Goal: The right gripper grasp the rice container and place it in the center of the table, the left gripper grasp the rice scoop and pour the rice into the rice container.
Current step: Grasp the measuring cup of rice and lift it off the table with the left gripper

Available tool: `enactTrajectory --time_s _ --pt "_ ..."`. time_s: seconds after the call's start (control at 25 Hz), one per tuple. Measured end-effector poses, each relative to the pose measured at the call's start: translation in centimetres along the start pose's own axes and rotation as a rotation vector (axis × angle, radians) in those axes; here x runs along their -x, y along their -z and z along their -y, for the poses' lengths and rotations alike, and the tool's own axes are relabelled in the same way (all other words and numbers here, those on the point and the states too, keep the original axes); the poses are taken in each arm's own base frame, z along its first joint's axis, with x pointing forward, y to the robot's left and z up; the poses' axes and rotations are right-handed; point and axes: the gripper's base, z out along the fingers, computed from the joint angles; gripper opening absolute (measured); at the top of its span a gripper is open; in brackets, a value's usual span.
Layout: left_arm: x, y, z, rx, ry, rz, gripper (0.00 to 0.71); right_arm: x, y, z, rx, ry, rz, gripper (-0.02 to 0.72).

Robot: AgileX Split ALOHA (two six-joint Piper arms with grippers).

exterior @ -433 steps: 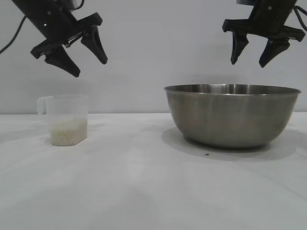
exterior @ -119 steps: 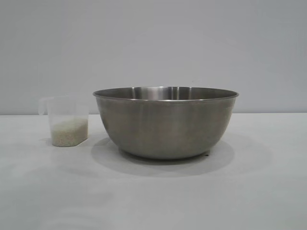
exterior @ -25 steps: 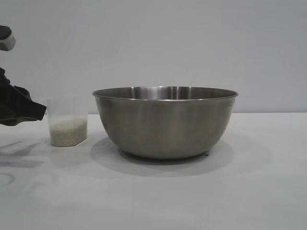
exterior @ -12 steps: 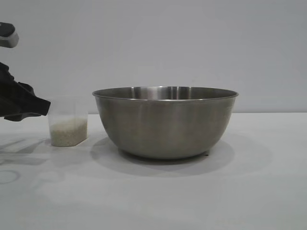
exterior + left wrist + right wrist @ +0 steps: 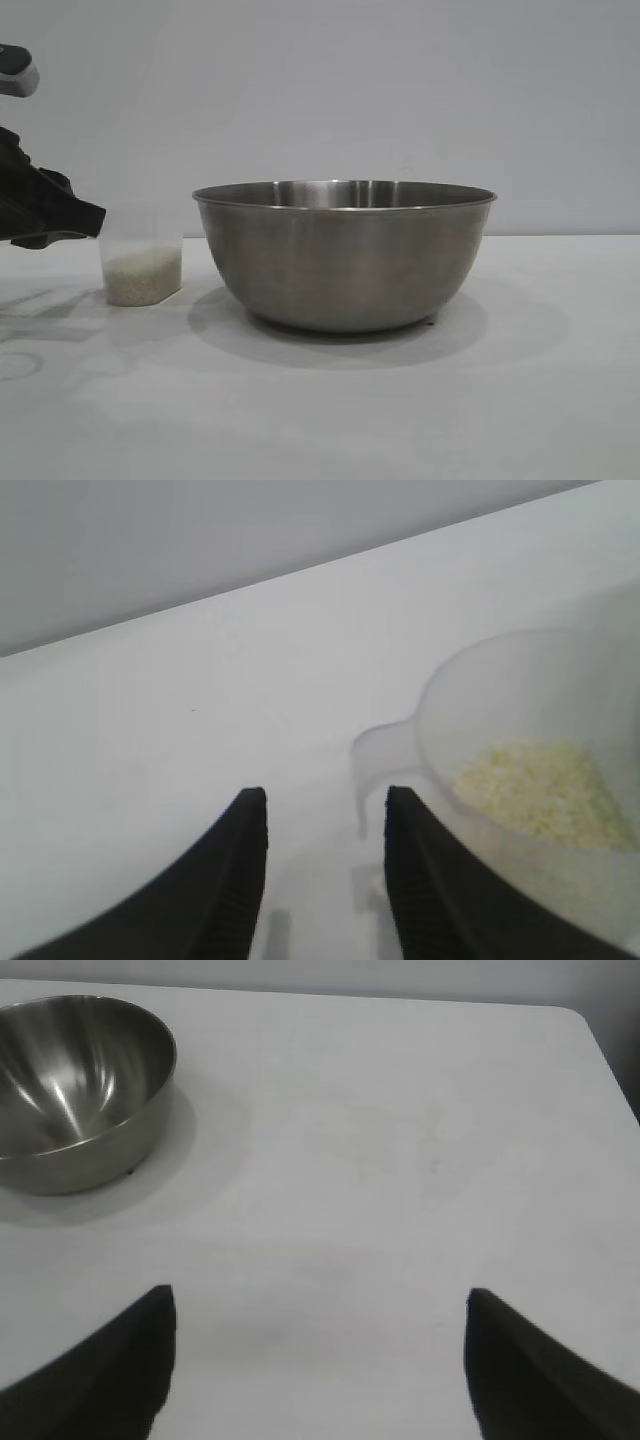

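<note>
1. Since it is thin, see-through plastic with only a shallow layer of rice point(image 5: 545, 790) in the bottom, the rice scoop point(image 5: 142, 255) looks light and slightly springy; it stands upright on the table point(image 5: 320, 400), just beside the steel bowl and apart from it.
2. Its small side handle point(image 5: 385, 760) sticks out at the rim toward the arm and looks the natural place to hold; the smooth tapering wall seems likelier to slip or flex if squeezed.
3. From the wrist camera, the left gripper point(image 5: 325, 860) has its two black fingers partly parted with the handle lined up in the gap, not yet pinched as far as I can tell.
4. Beyond it, the rice container point(image 5: 345, 255) sits mid-table, empty inside, stiff and far heavier than the cup, so that placing looks done.
5. Off to the side, the right gripper point(image 5: 320, 1360) hangs back, spread wide and holding nothing, well apart from the bowl.
</note>
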Motion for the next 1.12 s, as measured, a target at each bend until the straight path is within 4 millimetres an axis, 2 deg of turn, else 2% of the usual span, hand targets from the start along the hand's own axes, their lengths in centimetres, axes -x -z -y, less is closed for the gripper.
enactTrajectory --time_s 0.2,0.4,0.68,1.12 --pt "-1.2 -0.2 0.3 -0.02 0.001 -0.038 0.23 0.0 0.0 0.0 0.0 0.0 0.0 0.558" --pt "-0.5 -1.0 0.4 -0.02 0.012 -0.005 0.23 0.0 0.0 0.0 0.0 0.0 0.0 0.558" --pt "-1.2 -2.2 0.6 -0.021 0.031 -0.011 0.23 0.0 0.0 0.0 0.003 -0.001 0.0 0.558" --pt "-0.7 -3.5 0.2 -0.05 0.015 0.028 0.23 0.0 0.0 0.0 0.003 -0.001 0.0 0.558"
